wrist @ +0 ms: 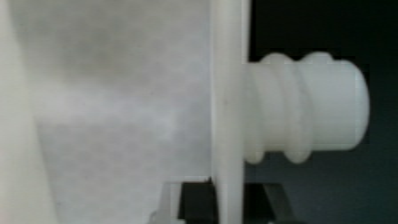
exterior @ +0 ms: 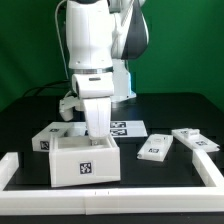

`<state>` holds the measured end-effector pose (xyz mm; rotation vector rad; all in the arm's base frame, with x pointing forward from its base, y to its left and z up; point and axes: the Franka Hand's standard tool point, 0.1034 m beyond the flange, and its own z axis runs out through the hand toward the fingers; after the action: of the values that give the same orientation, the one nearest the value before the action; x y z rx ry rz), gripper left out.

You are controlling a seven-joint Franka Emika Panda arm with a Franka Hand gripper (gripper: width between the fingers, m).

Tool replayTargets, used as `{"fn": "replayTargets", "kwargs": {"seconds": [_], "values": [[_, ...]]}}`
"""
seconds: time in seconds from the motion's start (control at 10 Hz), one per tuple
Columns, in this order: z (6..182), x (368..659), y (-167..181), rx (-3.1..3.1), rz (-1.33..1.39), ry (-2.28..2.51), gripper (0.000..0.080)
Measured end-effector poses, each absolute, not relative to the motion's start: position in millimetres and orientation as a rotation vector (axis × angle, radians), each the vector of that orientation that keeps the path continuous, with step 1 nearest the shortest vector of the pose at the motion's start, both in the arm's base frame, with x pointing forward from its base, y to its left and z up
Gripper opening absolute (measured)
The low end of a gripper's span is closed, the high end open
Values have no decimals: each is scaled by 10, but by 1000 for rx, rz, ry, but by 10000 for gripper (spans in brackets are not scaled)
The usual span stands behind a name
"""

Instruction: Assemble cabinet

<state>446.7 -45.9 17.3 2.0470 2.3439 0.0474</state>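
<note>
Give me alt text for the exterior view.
A white robot arm's gripper holds a white panel upright at a tagged white box. Two white parts lie on the black table to the exterior view's right.

White tagged cabinet (exterior: pixel 85 163), upright, loose panels (exterior: pixel 155 147) beside

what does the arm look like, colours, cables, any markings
The arm has a bulky white shell with rounded dark grey sections near the top. Its end effector has a white body, and its fingers look dark in the wrist view. A thin dark cable seems to loop off on the exterior view's left. No markings are legible.
</note>
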Motion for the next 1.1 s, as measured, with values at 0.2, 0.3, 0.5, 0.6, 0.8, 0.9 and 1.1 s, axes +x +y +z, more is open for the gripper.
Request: {"fn": "replayTargets", "kwargs": {"seconds": [0.2, 0.3, 0.5, 0.6, 0.8, 0.9, 1.1], "values": [[173, 4478, -444, 2064, 45, 2332, 35], [175, 4553, -373, 2088, 41, 2315, 35], [179, 4767, -153, 2147, 58, 2248, 35], [181, 4865, 28, 2194, 71, 2196, 35], [185, 4999, 385, 2349, 54, 2045, 35], [185, 5023, 501, 2354, 40, 2044, 35], [182, 5022, 417, 2347, 42, 2048, 35]]}}
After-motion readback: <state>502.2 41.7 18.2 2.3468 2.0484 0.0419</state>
